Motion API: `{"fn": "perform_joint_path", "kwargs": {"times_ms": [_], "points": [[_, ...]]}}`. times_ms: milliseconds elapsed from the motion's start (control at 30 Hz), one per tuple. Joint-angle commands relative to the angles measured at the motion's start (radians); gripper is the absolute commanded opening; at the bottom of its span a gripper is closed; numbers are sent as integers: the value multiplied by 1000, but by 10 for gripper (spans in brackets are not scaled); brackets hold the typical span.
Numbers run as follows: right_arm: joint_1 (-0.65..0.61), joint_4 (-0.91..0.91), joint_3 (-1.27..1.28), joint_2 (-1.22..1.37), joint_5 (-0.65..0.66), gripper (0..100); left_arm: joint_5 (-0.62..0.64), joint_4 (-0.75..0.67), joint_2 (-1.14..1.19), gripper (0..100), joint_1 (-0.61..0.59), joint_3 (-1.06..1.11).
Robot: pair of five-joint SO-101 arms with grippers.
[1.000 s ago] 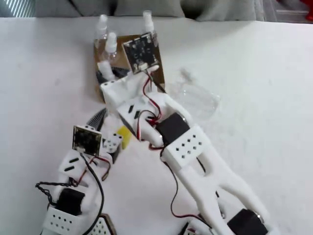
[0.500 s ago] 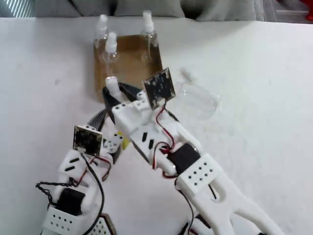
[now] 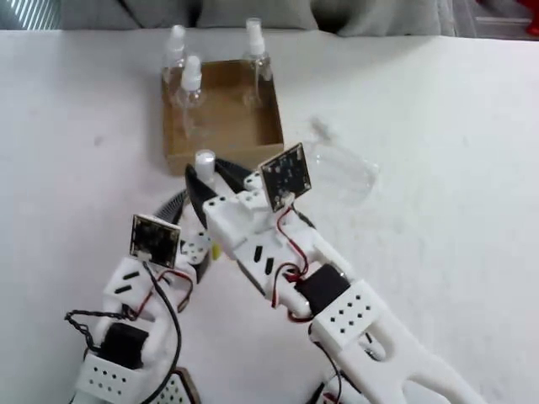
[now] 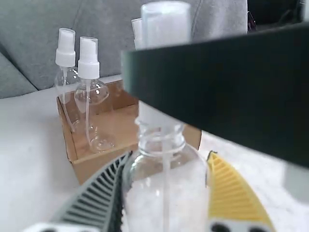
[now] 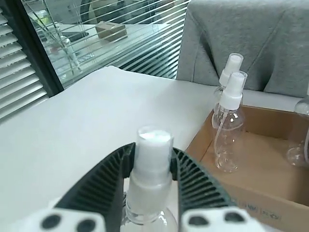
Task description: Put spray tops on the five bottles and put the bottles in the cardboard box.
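Nearest the arms' bases, the left gripper (image 4: pixel 169 166) is clenched around the belly of a clear bottle (image 4: pixel 159 208), with the grey finger on one side and the yellow on the other. It holds the bottle upright, just short of the box. I cannot tell whether the bottle's foot rests on the table (image 3: pixel 438 126).

Directly above it, the right gripper (image 5: pixel 153 159) grasps a white spray top (image 3: pixel 205 159) between its dark ribbed fingers. The top sits on the bottle's neck, and its dip tube runs down inside the glass.

This is what has changed. A second ago the right arm's wrist hung over the box. It has since drawn back toward the left gripper, bringing the top with it, while the left arm has hardly shifted. My judgement is that this bottle is at the capping step: the top looks placed but still needs tightening before the bottle can go in the box.

Off to the right arm's side, what looks like a loose bottle (image 3: pixel 341 172) lies on its side on the table, probably the last one waiting.

Just beyond the two grippers stands the cardboard box (image 3: pixel 227 118), its near right part bare.

Farthest off, three capped bottles (image 3: pixel 190 94) stand upright inside it, two on the left and one at the far right. So by my count three are done, one is in hand and one is untouched.
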Motion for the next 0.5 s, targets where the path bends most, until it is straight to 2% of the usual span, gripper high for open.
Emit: {"fn": "perform_joint_path", "kwargs": {"times_ms": [0,100,300,467], "points": [[-2,-4,-5,-5,-77,24,-9,-6,-22,121,1,-26],[-8,-16,-15,-7,-121,24,-9,-6,-22,121,1,-26],[-65,-19,-18,-7,-118,24,-9,-6,-22,121,-1,-26],[-64,-19,-20,-7,-117,24,-9,-6,-22,121,-1,-26]]}}
